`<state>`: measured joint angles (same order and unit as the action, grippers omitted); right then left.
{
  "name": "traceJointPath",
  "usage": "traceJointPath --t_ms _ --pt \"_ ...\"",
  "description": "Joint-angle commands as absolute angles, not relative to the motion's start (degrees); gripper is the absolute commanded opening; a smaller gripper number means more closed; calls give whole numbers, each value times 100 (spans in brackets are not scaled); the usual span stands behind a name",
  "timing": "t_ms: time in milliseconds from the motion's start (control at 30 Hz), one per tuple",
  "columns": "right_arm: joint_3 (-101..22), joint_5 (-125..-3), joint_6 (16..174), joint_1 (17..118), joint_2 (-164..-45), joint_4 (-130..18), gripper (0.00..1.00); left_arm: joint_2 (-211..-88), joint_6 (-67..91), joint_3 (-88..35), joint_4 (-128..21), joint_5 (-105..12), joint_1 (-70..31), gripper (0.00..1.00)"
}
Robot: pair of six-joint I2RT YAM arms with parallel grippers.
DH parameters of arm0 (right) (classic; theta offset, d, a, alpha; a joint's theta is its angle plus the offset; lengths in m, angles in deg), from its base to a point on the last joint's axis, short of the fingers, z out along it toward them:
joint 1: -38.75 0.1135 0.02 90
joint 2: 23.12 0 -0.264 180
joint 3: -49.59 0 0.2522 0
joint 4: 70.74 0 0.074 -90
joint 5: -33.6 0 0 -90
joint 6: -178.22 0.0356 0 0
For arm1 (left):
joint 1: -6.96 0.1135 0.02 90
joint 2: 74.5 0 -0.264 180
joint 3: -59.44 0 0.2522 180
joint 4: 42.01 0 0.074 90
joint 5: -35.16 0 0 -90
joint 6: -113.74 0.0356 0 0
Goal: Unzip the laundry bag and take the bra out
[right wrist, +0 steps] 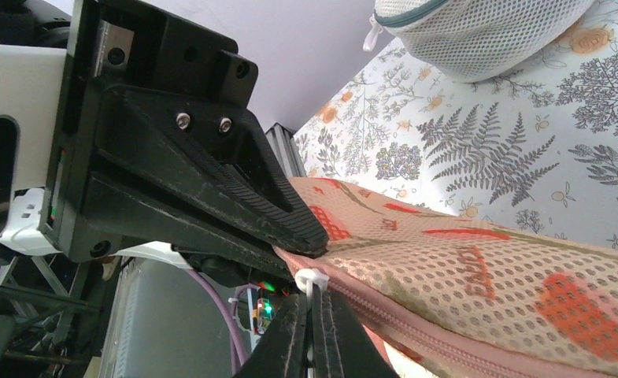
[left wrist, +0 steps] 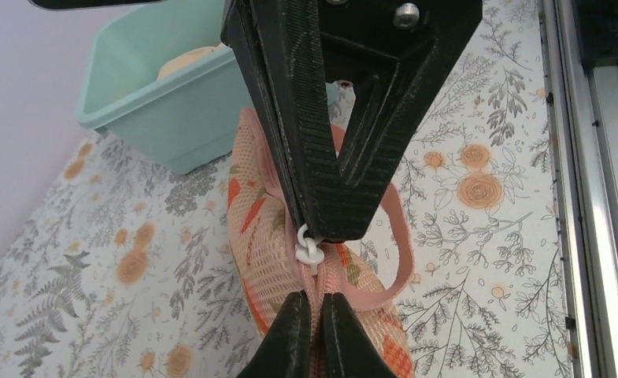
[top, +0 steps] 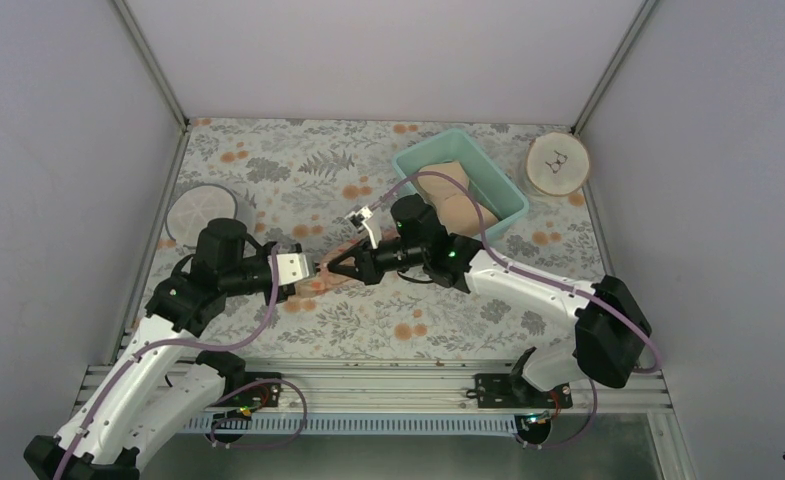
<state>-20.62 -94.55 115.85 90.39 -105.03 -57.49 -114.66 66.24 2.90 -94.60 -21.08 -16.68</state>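
Left wrist: found left gripper (left wrist: 313, 305) clamped shut on the zipper seam of the laundry bag (left wrist: 262, 236), lower centre of frame. Found right gripper (right wrist: 312, 303) pinched shut on the white zipper pull (left wrist: 309, 250), just above that clamp. Top external: placed the bag at frame centre, held between both grippers, lower left of the teal bin (top: 500, 192). Saw a beige padded bra in the teal bin; judged another inside the bag, with the zipper closed along the visible seam. Expected the mesh to handle light, soft and floppy; would bunch without a counter-hold close to the slider. Rated the pull as small, smooth plastic, easy to lose; needed a drag along the rim, not away from it. Once open, reckoned on light, springy padded cups; picked cup edge or strap as the likely hold.
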Motion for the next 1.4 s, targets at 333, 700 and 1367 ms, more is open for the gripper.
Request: traceJointPath --t_ms 333,700,1367 --pt "-1092 -9082 11147 7707 -9667 -5360 3 -11167 7612 402 -9588 -2334 -1668 2" --pt "-790 -9507 10775 6757 -9319 -4947 3 -11084 7366 500 -9441 -2776 -1607 2" --pt "-1358 -9088 11919 8267 -9724 -5750 3 -11711 6992 233 -10086 -1529 -1641 86"
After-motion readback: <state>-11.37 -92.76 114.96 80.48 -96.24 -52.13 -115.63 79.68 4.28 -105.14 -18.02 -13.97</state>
